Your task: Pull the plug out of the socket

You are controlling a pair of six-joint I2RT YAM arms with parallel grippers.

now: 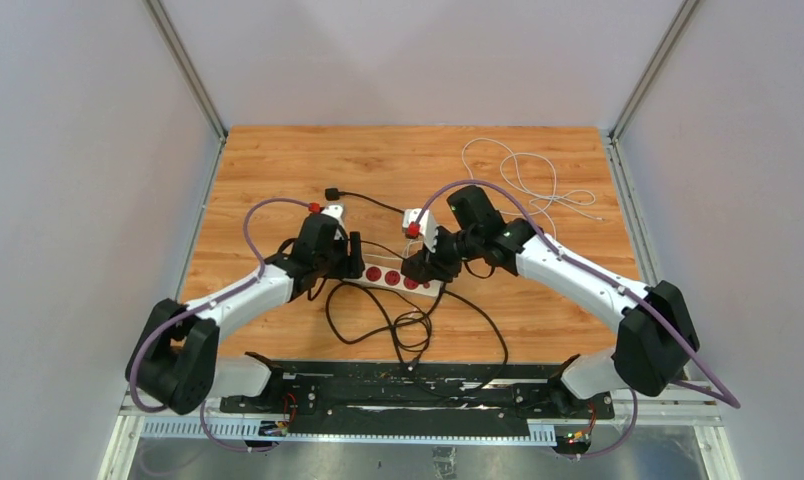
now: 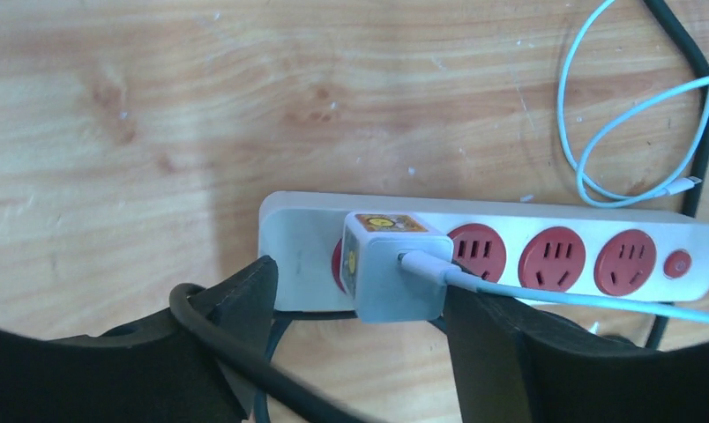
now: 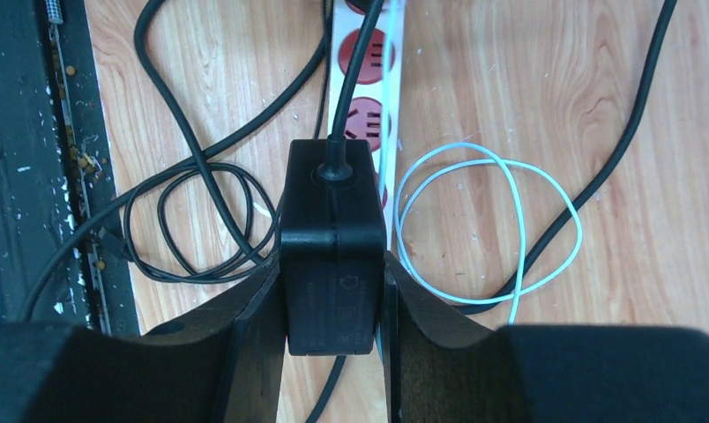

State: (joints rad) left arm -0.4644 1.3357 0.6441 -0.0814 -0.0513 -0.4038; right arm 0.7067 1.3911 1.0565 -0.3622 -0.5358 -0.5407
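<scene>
Right hand (image 3: pixel 332 291) clamps black plug (image 3: pixel 329 203) at 3 o'clock end of socket (image 1: pixel 388 275).
Left hand (image 2: pixel 360 300), unclenched, straddles the 9 o'clock end; a straight pull away looks next.

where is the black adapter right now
In the right wrist view, the black adapter is centre frame, clamped by the right gripper, over the socket, beside the looped white cable.

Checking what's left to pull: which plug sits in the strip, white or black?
The white charger, in the strip farthest from the switch. The other three outlets are empty; the black adapter is in the right jaws.
</scene>
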